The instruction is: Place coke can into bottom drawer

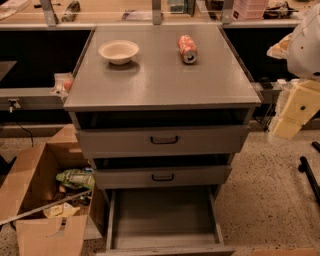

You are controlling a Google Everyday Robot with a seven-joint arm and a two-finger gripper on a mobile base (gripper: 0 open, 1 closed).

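Nearest, at the lower edge: bottom drawer (162, 220), pulled well out of the grey cabinet (160, 90), a wide shallow tray with low side walls.

Left of it, on the speckled floor (265, 200): an open cardboard box (30, 195), flaps spread, holding a green packet (75, 177) and other crumpled bits.

Directly above the bottom drawer: middle drawer (162, 176), slightly out, black handle at its centre. Above that: top drawer (162, 140), also slightly out, with the same kind of handle.

Off to the right, about level with the top drawer and just beside the cabinet: gripper (292, 117), cream-coloured, hanging below a rounded white arm housing (306, 45). It is spread wide open.

Farther back, on the flat cabinet top: white bowl (118, 51), upright, toward the back left. Toward the back right: coke can (187, 48), lying on its side, silver end facing forward, well apart from the bowl and from the gripper.

Beyond, along the top edge: a wooden counter (125, 12) with metal posts and assorted clutter.
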